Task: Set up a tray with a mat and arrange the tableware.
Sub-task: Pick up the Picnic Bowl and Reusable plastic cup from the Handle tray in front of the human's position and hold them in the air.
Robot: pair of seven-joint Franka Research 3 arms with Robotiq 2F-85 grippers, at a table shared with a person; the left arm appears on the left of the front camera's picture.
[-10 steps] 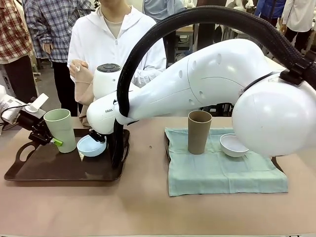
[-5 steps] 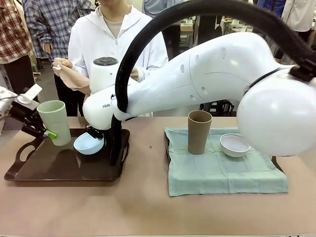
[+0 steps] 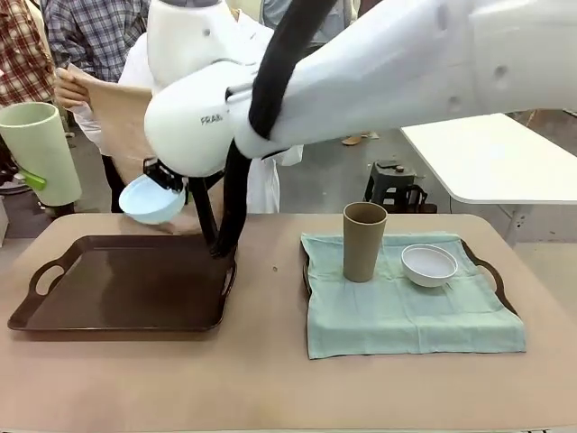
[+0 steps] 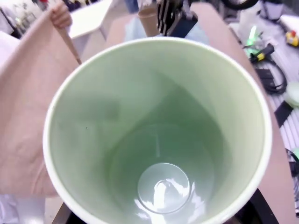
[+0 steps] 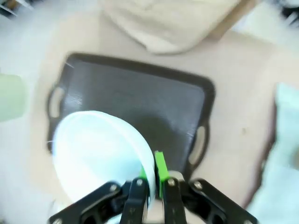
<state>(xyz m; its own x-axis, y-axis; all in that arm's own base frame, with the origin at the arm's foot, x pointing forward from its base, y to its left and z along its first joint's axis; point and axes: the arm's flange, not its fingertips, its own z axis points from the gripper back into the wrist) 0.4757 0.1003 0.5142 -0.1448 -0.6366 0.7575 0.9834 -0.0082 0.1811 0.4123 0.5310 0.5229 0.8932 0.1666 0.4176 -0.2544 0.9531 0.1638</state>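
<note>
The green cup (image 3: 41, 153) hangs above the bench's (image 3: 261, 379) left edge, left fingers (image 3: 34, 179) clamped on its wall. The blue bowl (image 5: 100, 156) hangs over the dark tray (image 3: 126, 284), right fingers (image 5: 160, 170) pinching its rim. The brown cup (image 3: 363, 241) and white bowl (image 3: 430, 264) stand on the green mat (image 3: 406, 316).

light: bright, even | glare: green cup (image 4: 161, 189) bottom | blur: right wrist view smeared | shadows: soft, faint
</note>
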